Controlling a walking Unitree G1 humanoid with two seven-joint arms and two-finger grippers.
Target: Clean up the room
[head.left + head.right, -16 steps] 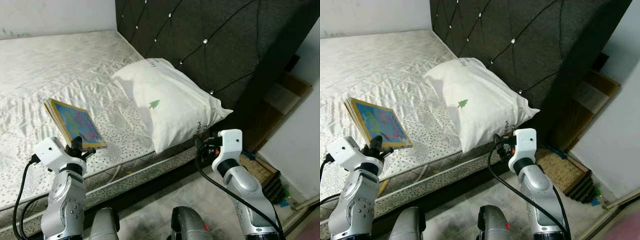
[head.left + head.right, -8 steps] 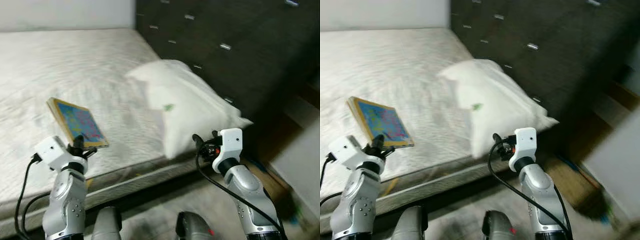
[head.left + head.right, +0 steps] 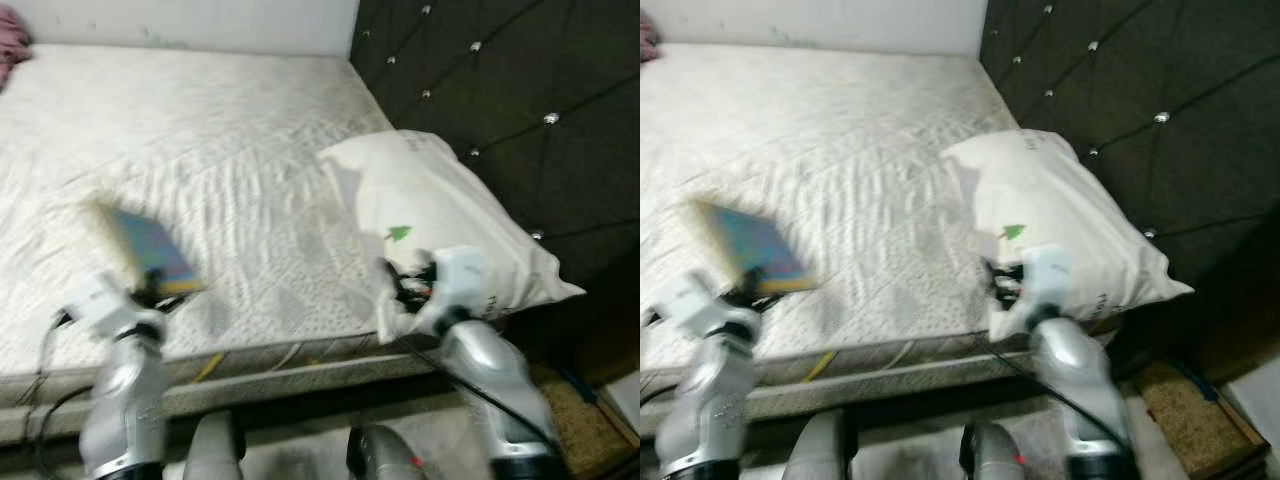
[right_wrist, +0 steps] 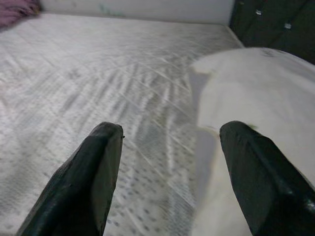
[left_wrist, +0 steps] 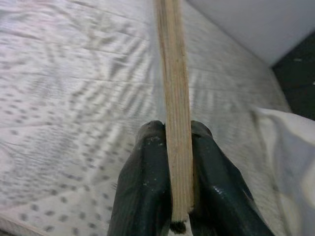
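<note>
Wooden board [image 5: 175, 108] sits clamped edge-on in the left pincer [image 5: 170, 196] above the bed [image 3: 230, 130] (not yet put away); right pincer [image 4: 170, 172] spread, empty, beside the pillow [image 3: 440, 210].

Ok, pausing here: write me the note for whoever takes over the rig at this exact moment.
Left tool: shut on the thin wooden board with a colourful blue picture face, held on edge above the white quilted mattress near its front edge.
Right tool: open, holding nothing, raised in front of the white pillow with a small green tree print, which lies against the dark tufted headboard.
Done: board picked up.
Left: put the board away; the head views are blurred, so re-check positions first.
</note>
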